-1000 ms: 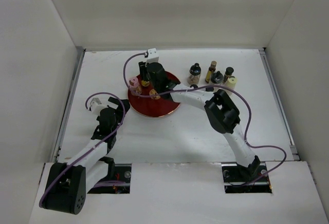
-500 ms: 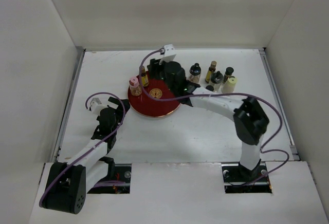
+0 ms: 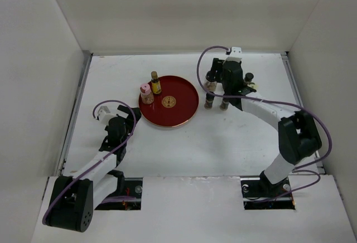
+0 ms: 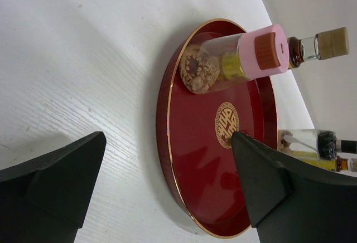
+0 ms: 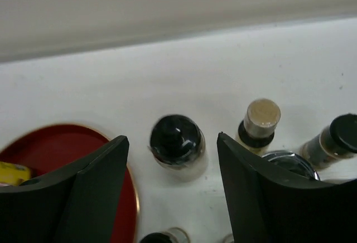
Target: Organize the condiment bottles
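Two condiment bottles stand on the back left of the round red tray [image 3: 178, 115]: a pink-capped jar [image 3: 146, 94] and an amber bottle with a tan cap [image 3: 155, 82]. The left wrist view shows that jar [image 4: 234, 62] and bottle [image 4: 321, 45] on the tray [image 4: 195, 159]. My right gripper [image 3: 222, 87] hangs open above the cluster of bottles right of the tray. A black-capped jar [image 5: 176, 134] shows in the gap of the right gripper [image 5: 173, 139], untouched. A tan-capped bottle [image 5: 259, 121] stands beside it. My left gripper [image 3: 124, 116] rests open and empty left of the tray.
More small bottles stand near the right arm, two at its front [image 3: 209, 101] [image 3: 224, 104] and one behind [image 3: 249, 77]. White walls close off the table at the back and both sides. The tray's gold rim [image 5: 133, 198] lies just left of the right fingers.
My right arm swung from over the tray to the bottle cluster on the right and its jaws opened; the amber bottle now stands free on the tray. The left arm has not moved.
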Controlling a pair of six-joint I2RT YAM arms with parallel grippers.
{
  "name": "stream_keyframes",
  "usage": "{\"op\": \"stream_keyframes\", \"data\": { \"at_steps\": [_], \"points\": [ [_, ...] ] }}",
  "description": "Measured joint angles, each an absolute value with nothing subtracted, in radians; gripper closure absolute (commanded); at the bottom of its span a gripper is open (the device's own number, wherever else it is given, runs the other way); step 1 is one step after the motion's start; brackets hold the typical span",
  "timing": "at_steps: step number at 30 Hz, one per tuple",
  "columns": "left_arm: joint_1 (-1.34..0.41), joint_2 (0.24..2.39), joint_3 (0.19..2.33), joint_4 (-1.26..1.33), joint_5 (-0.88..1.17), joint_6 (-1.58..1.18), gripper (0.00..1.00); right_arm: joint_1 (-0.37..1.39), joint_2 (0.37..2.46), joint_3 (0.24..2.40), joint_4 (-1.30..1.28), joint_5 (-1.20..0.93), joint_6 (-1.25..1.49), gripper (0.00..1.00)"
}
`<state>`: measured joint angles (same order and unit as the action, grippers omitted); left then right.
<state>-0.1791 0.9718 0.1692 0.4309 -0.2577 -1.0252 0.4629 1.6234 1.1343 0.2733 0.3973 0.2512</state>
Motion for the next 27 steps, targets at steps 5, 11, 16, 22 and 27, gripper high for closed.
{"op": "stream_keyframes", "data": {
  "at_steps": [5, 11, 16, 22, 27],
  "points": [
    [-0.179, 0.971, 0.169, 0.431, -0.258, -1.025, 0.00, 0.459, 1.727, 1.135, 0.253, 0.347, 0.247, 0.19],
    [-0.179, 0.971, 0.169, 0.430, -0.257, -1.025, 0.00, 0.457, 1.824, 1.190, 0.241, 0.316, 0.238, 0.19],
    [-0.179, 0.973, 0.169, 0.431, -0.257, -1.025, 0.00, 0.448, 1.867, 1.237, 0.239, 0.317, 0.234, 0.19],
    [-0.179, 0.978, 0.169, 0.432, -0.258, -1.025, 0.00, 0.432, 1.915, 1.286, 0.231, 0.318, 0.229, 0.22],
    [-0.179, 0.981, 0.169, 0.432, -0.258, -1.025, 0.00, 0.426, 1.935, 1.318, 0.198, 0.318, 0.228, 0.26]
  ]
}}
